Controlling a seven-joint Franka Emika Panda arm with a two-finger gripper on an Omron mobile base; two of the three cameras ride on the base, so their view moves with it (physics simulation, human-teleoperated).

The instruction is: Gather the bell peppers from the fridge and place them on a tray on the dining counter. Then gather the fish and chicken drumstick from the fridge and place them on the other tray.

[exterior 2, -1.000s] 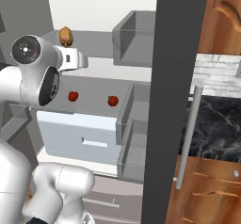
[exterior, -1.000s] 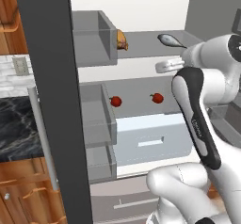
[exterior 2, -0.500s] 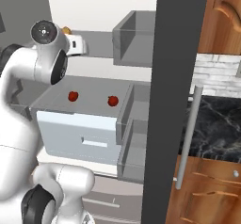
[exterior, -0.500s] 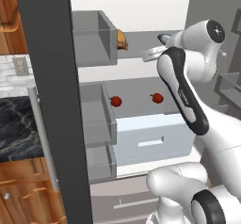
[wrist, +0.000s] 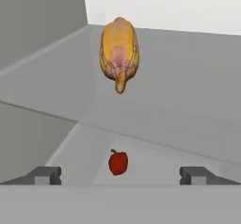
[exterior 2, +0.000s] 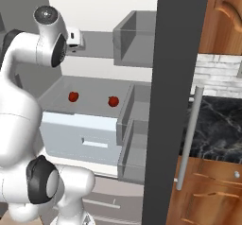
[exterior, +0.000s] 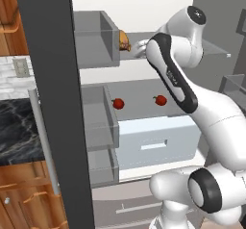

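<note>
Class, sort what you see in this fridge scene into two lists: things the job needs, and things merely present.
Job things: chicken drumstick on the upper shelf; two bell peppers on the lower shelf; open gripper.

Merely present: white drawer; door bins; marble counter.

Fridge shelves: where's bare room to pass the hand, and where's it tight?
Upper shelf: bare only just right of the chicken drumstick, which lies toward the left wall. The open gripper faces it, apart. Lower shelf: bare between the two bell peppers and right of the second one. Tightest beside the door bins by the left pepper.
</note>
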